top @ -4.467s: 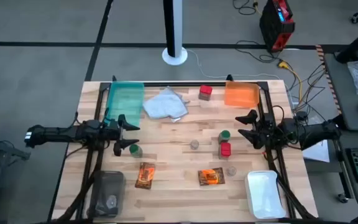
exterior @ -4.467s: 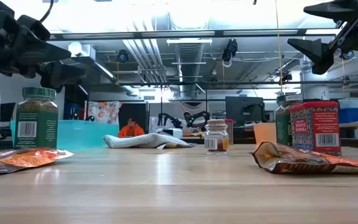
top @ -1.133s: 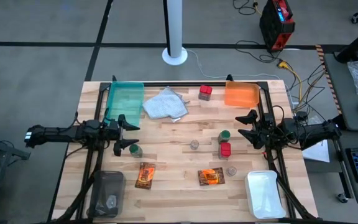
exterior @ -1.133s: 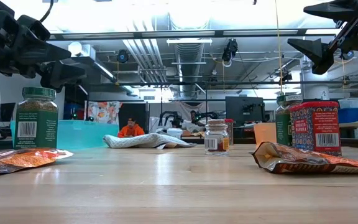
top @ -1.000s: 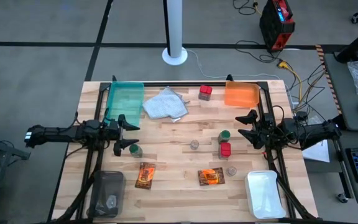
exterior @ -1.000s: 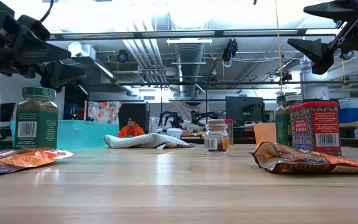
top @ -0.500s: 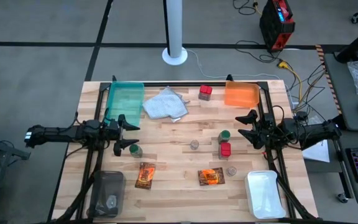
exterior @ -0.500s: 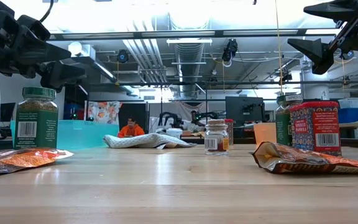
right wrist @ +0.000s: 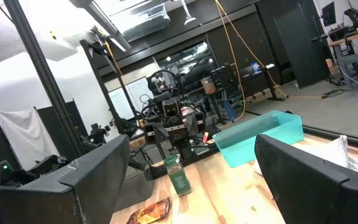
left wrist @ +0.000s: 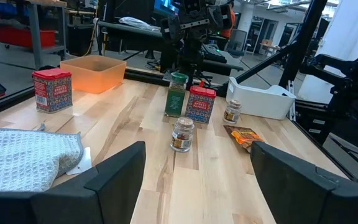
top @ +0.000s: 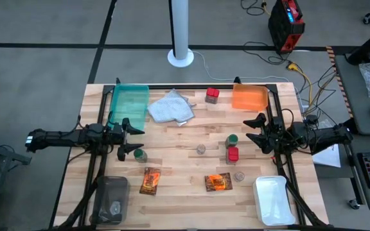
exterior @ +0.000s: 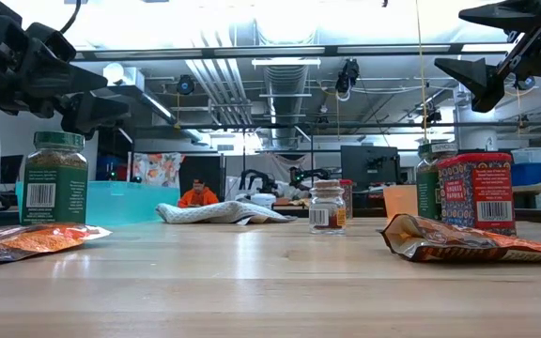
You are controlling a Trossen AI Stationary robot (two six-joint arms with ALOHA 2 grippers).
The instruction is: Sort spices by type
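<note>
Two grippers: left gripper and right gripper are held spread, empty.
Nearest pick: green-capped jar is best straddled squarely before closing.

The wooden worktop stands on a grey floor crossed by dark lines. A white pole on a round base rises beyond the far edge, with loose cables and a red and black box near the far right corner. In the low view, ceiling ducts and light strips run overhead, and a person in orange sits far back.
</note>
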